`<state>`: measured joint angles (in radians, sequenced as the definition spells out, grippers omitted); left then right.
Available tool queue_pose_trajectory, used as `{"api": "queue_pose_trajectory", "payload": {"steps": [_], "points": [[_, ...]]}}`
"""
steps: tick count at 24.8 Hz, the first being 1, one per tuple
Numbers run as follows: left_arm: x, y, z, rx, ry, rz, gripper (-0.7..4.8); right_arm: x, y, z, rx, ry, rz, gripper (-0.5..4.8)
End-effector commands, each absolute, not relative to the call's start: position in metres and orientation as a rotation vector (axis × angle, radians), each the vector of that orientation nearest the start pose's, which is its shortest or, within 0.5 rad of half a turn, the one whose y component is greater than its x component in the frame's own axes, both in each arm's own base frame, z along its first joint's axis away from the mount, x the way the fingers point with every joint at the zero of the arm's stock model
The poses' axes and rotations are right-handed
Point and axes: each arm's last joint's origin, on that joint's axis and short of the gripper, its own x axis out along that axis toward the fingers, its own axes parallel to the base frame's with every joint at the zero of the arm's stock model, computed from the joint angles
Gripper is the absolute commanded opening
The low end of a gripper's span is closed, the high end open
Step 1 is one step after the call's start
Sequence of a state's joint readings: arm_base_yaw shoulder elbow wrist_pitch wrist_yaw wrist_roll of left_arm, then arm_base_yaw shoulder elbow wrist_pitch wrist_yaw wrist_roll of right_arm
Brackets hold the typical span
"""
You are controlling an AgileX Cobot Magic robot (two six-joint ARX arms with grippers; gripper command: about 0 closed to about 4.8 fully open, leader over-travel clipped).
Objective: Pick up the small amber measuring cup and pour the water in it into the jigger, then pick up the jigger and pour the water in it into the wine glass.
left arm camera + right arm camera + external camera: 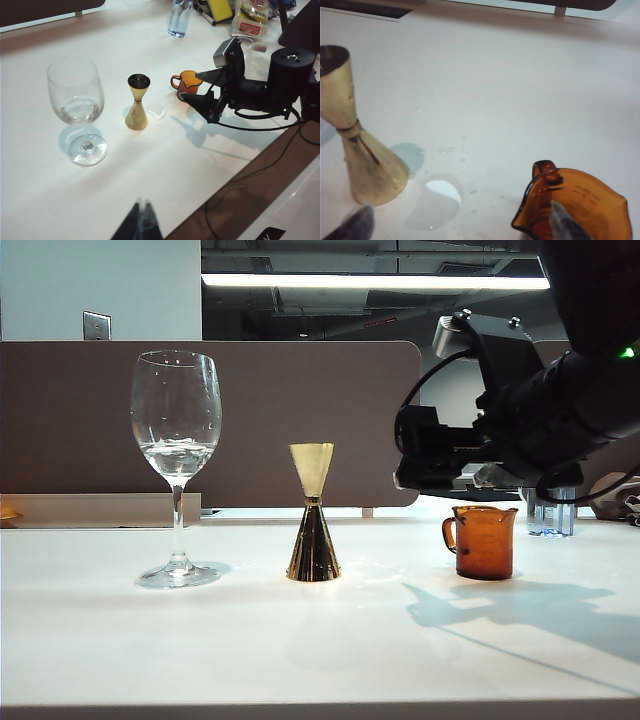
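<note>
Two claws noted: right claw (192,97) spread wide above small amber glass measuring cup (484,541) standing on white table (300,640) beside gold hourglass jigger (313,512), apparently for grasping; left claw (141,222) shut, empty.

Pretty standard office setup here. Everything sits on a glossy white table (200,640) that throws back a lot of glare, with hard shadows stretching across it. Right behind it runs a brown partition panel (300,410) with a rounded top corner, and there's a pale wall (110,280) up on the left with a small switch plate (97,325) on it. A long fluorescent light strip (375,282) glows under a dark open ceiling. In the left wrist view the table edge drops off to a brown floor (240,200) with black cables (250,175) trailing over it.
</note>
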<state>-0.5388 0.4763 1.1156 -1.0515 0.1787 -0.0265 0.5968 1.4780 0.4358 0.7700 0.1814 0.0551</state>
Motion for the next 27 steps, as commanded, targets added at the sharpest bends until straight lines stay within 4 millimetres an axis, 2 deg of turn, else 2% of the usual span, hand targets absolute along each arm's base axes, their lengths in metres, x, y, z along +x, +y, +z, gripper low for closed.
{"api": "queue_pose_trajectory", "payload": {"steps": [1,3,6,10,12,27], "points": [[0.027,-0.022,0.382,0.052,0.407,-0.703,-0.02,0.221,0.152,0.161,-0.038,0.22,0.433,4.79],[0.027,-0.022,0.382,0.051,0.408,-0.704,-0.02,0.223,0.158,0.16,-0.035,0.219,0.471,4.63],[0.027,-0.022,0.382,0.051,0.407,-0.703,-0.02,0.23,0.17,0.161,-0.025,0.222,0.571,4.03],[0.027,-0.022,0.382,0.051,0.407,-0.703,-0.02,0.241,0.191,0.162,-0.023,0.214,0.626,3.94],[0.027,-0.022,0.382,0.051,0.407,-0.703,-0.02,0.245,0.202,0.159,-0.021,0.209,0.66,3.69],[0.027,-0.022,0.382,0.051,0.407,-0.703,-0.02,0.267,0.226,0.142,-0.029,0.226,0.67,3.64]]}}
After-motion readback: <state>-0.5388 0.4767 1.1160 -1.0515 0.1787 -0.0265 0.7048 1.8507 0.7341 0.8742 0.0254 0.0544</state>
